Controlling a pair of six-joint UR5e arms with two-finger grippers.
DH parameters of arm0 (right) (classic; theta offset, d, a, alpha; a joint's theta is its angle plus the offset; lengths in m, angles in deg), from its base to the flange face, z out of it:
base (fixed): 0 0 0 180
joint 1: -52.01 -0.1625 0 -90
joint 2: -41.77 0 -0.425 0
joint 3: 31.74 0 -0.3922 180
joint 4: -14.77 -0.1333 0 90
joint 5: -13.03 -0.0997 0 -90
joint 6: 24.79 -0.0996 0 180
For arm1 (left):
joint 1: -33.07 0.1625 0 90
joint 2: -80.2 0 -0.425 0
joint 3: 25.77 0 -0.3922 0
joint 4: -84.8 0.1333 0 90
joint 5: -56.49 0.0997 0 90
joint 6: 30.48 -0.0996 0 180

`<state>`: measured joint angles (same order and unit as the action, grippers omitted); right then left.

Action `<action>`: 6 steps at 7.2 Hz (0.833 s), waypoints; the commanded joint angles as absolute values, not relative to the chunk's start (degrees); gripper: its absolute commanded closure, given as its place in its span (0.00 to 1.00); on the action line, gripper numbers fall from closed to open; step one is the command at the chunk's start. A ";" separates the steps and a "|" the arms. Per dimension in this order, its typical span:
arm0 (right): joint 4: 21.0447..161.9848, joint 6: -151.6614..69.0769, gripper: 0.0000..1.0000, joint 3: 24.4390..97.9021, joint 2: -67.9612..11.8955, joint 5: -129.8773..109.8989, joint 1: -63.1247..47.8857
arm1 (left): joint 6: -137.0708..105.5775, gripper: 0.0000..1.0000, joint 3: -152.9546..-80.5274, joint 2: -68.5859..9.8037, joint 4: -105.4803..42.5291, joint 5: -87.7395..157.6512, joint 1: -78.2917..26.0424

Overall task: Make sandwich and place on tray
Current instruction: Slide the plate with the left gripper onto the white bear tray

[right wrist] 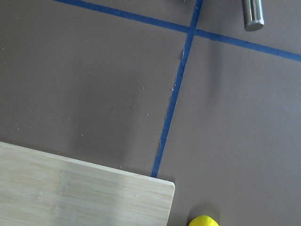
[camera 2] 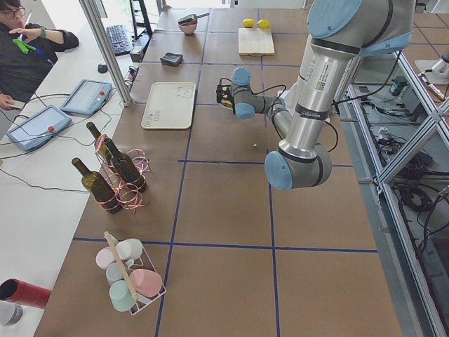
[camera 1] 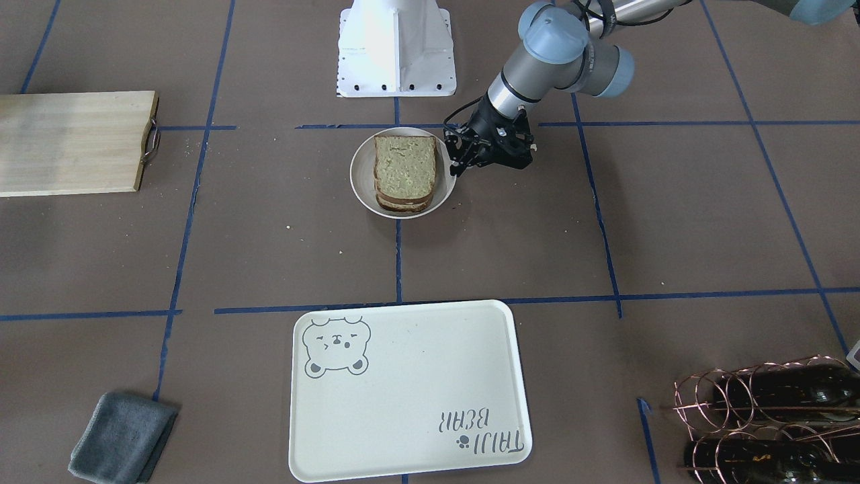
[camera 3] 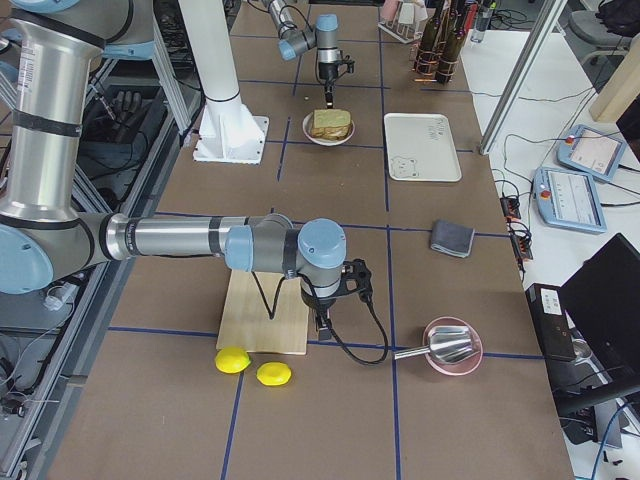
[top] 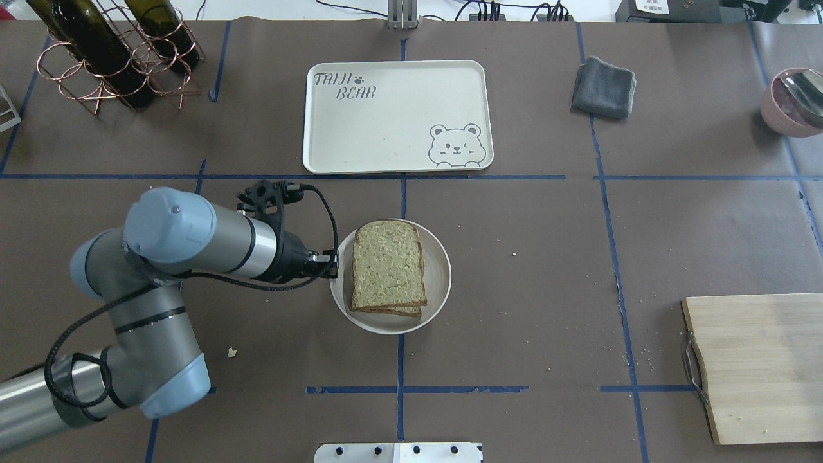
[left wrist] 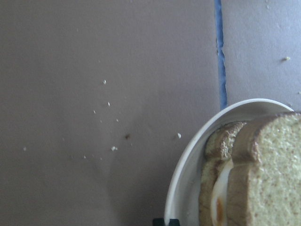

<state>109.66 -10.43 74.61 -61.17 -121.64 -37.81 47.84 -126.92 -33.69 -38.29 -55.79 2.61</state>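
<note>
The brown surface [top: 527, 270], gridded with blue tape, carries everything. The left arm [top: 193, 238] reaches in low from the near left, toward the middle. Its claw [top: 332, 265] is narrow, with its tips pinched on the left rim of the plate [top: 440, 276]. The right arm [camera 3: 170, 240] stretches out over the right end, and its claw [camera 3: 323, 322] points down just past the right edge of the board [top: 759, 366]. Whether that claw is wide or narrow cannot be told.

The tray [top: 386, 128] lies flat at the far middle with nothing on it, its bear face at the near right corner and its lettering at the far left. The board lies at the near right, its metal handle turned toward the middle. A copper wire rack [top: 109, 58] holding dark bottles stands at the far left.

The plate sits in the middle, nearer than the tray and well apart from it. The sandwich [top: 388, 267] lies on the plate, not on the tray, with its top slice shifted slightly off the lower one. A folded grey cloth [top: 604, 87] lies far right of the tray, and a pink bowl [top: 778, 119] sits at the far right edge. Two lemons [camera 3: 233, 360] lie just beyond the board's right end.

In the left wrist view, white-and-orange egg [left wrist: 220, 200] shows between the slices. Crumbs [left wrist: 113, 148] dot the surface beside the plate.
</note>
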 commanded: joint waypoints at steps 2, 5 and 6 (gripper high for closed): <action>109.69 -10.64 0.00 74.44 -61.15 -121.44 -37.81 | 45.38 1.00 -118.02 -41.48 -37.89 -62.85 -9.18; 109.69 -10.73 0.00 74.35 -61.23 -121.44 -37.90 | 40.28 1.00 -96.78 -56.59 -39.11 -67.06 -16.22; 109.69 -10.73 0.00 74.35 -61.32 -121.44 -37.90 | 40.27 1.00 -89.22 -60.56 -42.95 -67.08 -16.93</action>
<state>109.69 -10.72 74.36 -61.22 -121.44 -37.90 40.91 -98.52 -55.10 -39.80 -66.11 -15.34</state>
